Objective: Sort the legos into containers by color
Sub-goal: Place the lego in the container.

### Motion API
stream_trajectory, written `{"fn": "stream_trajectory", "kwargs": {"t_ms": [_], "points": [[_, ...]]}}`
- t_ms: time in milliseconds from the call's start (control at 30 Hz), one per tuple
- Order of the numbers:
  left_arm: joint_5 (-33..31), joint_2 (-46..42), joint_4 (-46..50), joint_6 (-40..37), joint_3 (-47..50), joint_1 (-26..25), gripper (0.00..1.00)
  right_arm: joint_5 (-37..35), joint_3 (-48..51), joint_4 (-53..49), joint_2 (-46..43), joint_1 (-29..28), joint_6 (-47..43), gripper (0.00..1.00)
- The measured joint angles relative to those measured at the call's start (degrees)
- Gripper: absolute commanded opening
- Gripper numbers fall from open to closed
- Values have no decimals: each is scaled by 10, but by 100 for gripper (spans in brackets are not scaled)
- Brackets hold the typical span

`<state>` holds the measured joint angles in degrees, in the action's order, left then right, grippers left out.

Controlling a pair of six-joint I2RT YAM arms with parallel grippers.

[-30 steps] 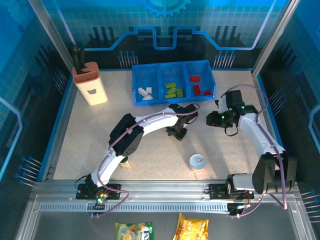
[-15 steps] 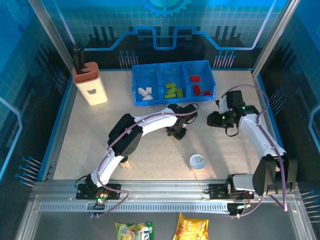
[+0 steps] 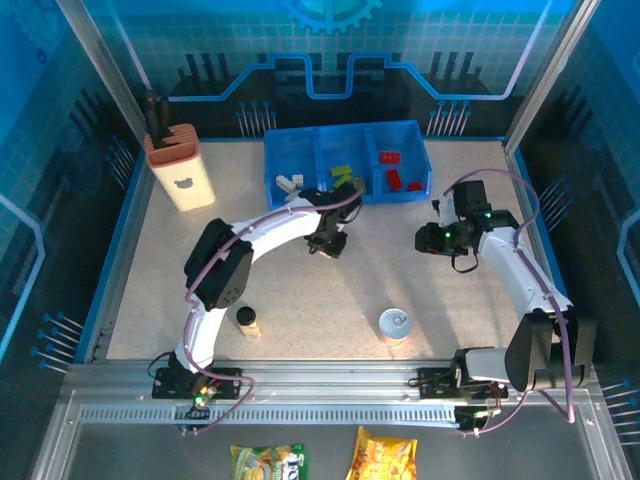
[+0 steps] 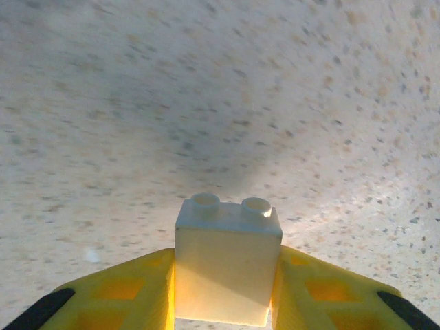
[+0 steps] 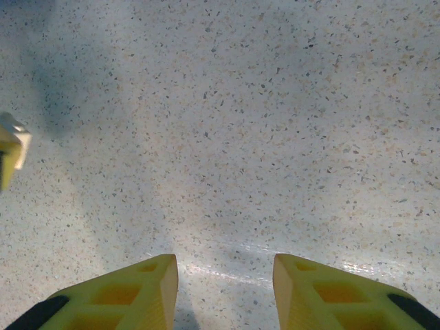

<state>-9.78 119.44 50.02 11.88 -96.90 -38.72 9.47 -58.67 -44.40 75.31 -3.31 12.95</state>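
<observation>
Cream brick (image 4: 227, 265) clamped in left gripper (image 4: 225, 285); right gripper (image 5: 225, 285) stands parted.

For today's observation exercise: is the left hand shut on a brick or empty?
Shut on a white brick: yellow fingers of the left hand press both its sides.

White brick (image 4: 227, 271) – upright, two studs up, clamped between fingers (image 4: 130, 292); bin (image 3: 295, 152) – whites (image 3: 288, 184) left, greens (image 3: 346, 173) middle, reds (image 3: 397, 179) right.

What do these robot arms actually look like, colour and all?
The left arm and right arm both have white segments, black joints, lilac cables looping alongside, and wedge-shaped yellow fingers with black patches. Small green lights glow on the right one.
</observation>
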Motion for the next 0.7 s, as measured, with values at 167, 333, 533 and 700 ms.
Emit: {"fn": "stream_trajectory", "kwargs": {"t_ms": [167,333,533,700], "points": [[-1,-26,-4,-5,0,54,37,0,0,-2,0,0,-2,42],[-1,-29,-1,-18,-17,107,38,0,-1,-2,0,0,-4,42],[0,-17,7,-20,-96,146,38,0,-3,-6,0,0,-6,43],[9,23,7,-18,-170,166,38,0,-3,-11,0,0,-6,43]]}}
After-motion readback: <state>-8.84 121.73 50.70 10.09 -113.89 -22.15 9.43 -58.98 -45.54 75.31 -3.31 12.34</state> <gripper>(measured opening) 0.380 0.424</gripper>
